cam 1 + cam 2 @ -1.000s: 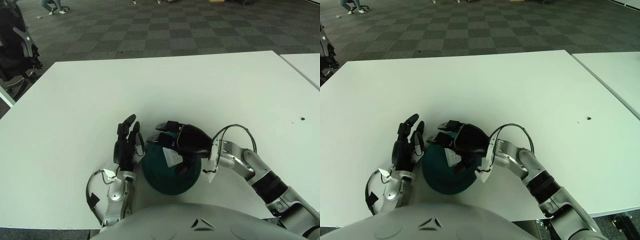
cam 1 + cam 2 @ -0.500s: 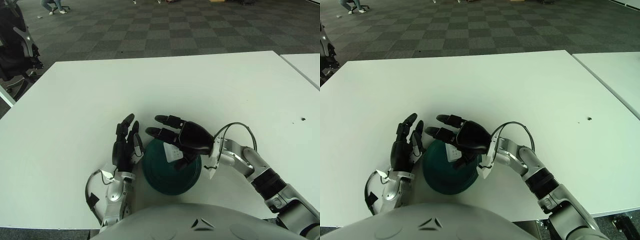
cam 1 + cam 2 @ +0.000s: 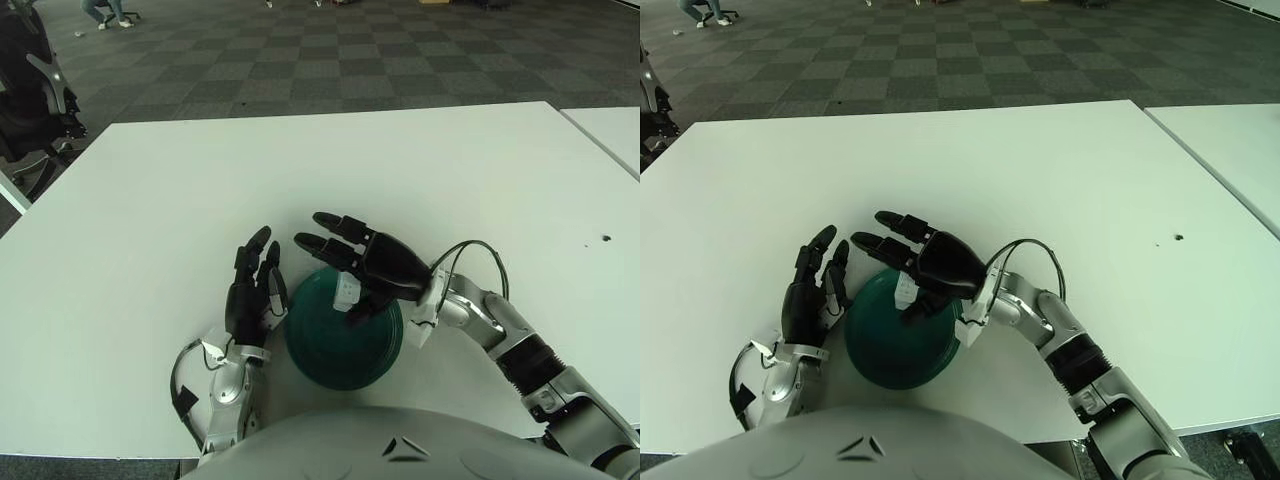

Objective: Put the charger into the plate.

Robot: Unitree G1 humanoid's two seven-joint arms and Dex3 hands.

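While the right hand (image 3: 350, 262) is held above the far rim of the dark green plate (image 3: 340, 345), its two long fingers are seen stretched out toward the far left and its thumb curled downward beside a small white block, taken to be the charger (image 3: 346, 291). That block is shown just under the palm, over the plate's far edge; whether it is lightly pinched against the thumb or already resting loose on the plate cannot be told from either view. The fingers are spread rather than wrapped, but that does not settle whether the release step is still ahead, so how far the placing has got is left open.

For the next move, a lowering of the right hand and a release of the charger into the plate is called for if it is still held, or a clean lift of the hand up and away if it is already loose; a check that the block lies inside the rim, not perched on it, would also be wanted.

At the plate's left side the left hand (image 3: 251, 292) is shown, fingers extended and relaxed, nothing held, its fingertips just beside the rim; contact with the plate cannot be confirmed.

By count: one plate, one charger, two hands and two white desks (image 3: 400, 170) are shown. A looped black cable (image 3: 470, 255) is seen at the right wrist.
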